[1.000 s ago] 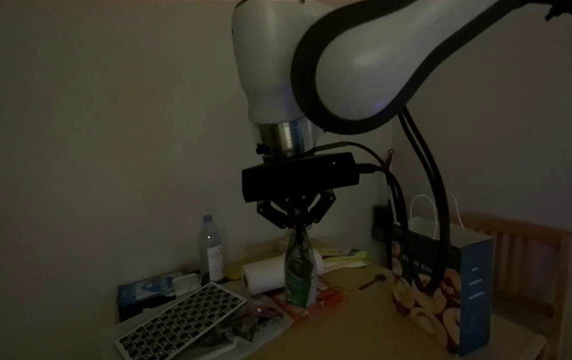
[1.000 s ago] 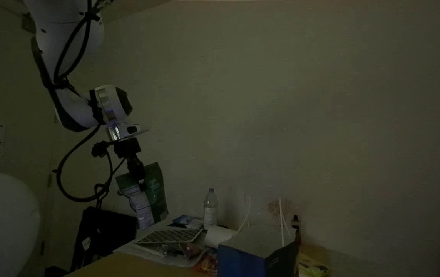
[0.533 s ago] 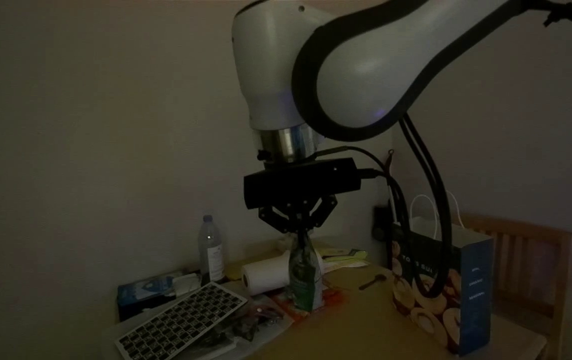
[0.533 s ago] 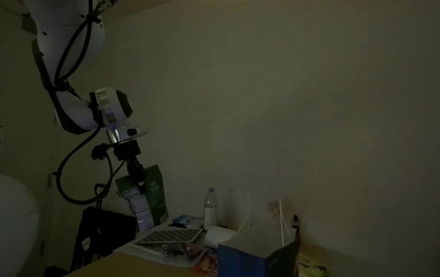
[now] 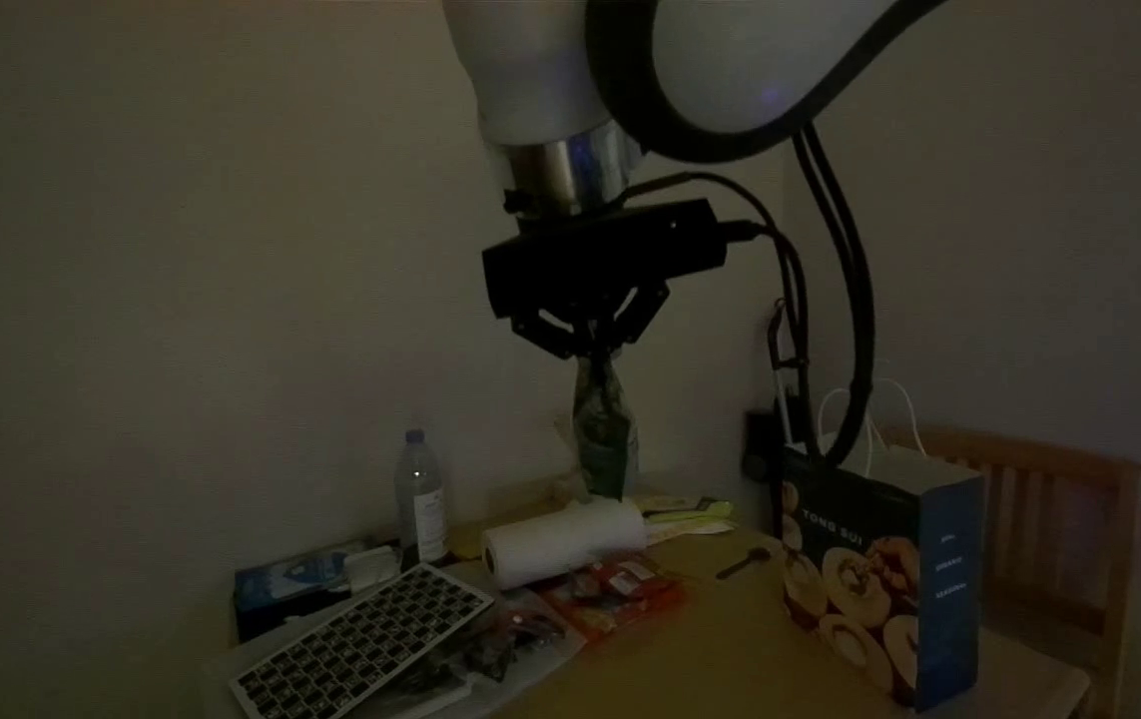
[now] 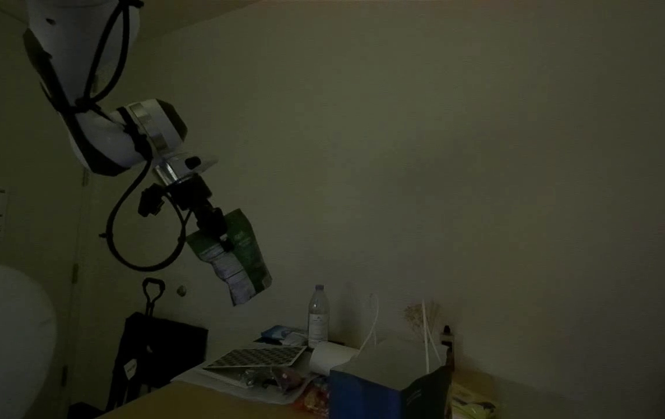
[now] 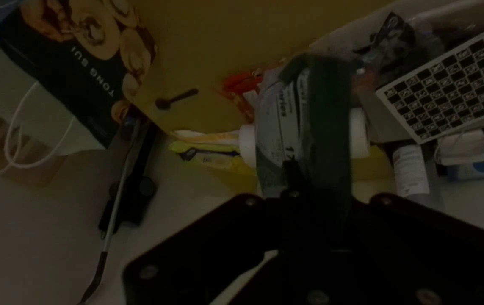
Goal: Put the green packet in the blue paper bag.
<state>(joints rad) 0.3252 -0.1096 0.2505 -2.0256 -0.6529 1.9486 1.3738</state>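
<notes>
The claw (image 5: 598,350) is clamped on the packet (image 5: 605,439) near its upper edge. The packet, green with a pale printed panel, is held in the air, clear of the surface (image 5: 730,639) and outside the bag (image 5: 949,579), well apart from it. In an exterior view the packet (image 6: 251,250) hangs tilted, its broad face showing. In the wrist view it covers the middle of the roll (image 5: 565,542); the printing on the panel is only partly legible.

The bag, white-handled, stands upright on the surface with its mouth upward and open. Its front carries the lettering TONG SUI and pictures of food; the side panel is blue. In an exterior view the bag (image 6: 367,398) is cut off by the lower frame edge.

The roll lies on its side, with a red pouch (image 5: 625,589) just beside it. A dark spoon (image 5: 758,555) lies between the red pouch and the bag. A yellow item (image 5: 700,512) is near one end of the roll. A bottle (image 5: 420,509) stands upright near the other end, near a blue box (image 5: 281,579). A grid board (image 5: 360,644), black squares in a white frame, lies at a slant; whether it touches the bottle cannot be told. A chair (image 5: 1059,459) stands behind the bag in an exterior view. Light is dim, and the claw is largely in shadow.
</notes>
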